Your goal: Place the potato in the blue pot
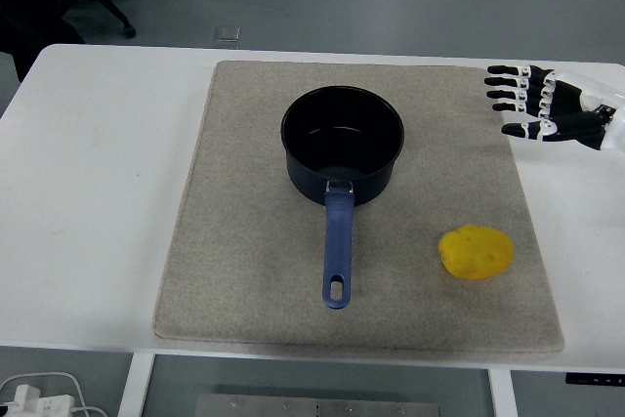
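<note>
Head view: the right hand [547, 104] enters from the right edge with its fingers [508, 95] extended and spread apart, holding nothing, above the white counter [98, 183] just off the right border of the beige mat [244, 271]. The yellow potato [476, 252] lies on the mat nearer the camera than the hand and slightly to its left, well apart from it. The blue pot [342, 144] stands upright farther to the hand's left at mid-mat, its handle [336, 251] pointing toward the counter's near edge.
</note>
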Available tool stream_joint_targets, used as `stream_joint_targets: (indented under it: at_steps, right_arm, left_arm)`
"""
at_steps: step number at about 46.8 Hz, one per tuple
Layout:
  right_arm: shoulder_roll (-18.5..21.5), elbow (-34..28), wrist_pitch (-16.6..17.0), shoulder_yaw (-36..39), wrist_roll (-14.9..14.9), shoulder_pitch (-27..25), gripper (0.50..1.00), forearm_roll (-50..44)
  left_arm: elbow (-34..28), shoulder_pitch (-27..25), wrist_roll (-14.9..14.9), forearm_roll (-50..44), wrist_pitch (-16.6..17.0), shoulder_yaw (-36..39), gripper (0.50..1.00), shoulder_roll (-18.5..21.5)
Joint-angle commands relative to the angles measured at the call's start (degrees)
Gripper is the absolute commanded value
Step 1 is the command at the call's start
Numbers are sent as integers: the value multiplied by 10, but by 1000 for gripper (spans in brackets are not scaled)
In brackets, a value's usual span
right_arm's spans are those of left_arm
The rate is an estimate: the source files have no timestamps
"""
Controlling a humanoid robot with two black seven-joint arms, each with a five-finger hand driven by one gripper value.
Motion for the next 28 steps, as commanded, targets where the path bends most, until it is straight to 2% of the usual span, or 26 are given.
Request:
stream_joint_targets:
  at_steps: [1, 10, 28]
  right_arm:
    - [-21, 13, 0, 0, 19, -3, 926, -23]
    - [-47, 17, 0, -4, 37, -6, 926, -52]
    - [-71, 19, -10, -5, 37, -11, 926, -151]
  left_arm:
    - [0, 1, 0, 0, 0, 0, 996, 0]
    - [0, 1, 0, 0, 0, 0, 996, 0]
    - [0, 0, 0, 0, 0, 0, 996, 0]
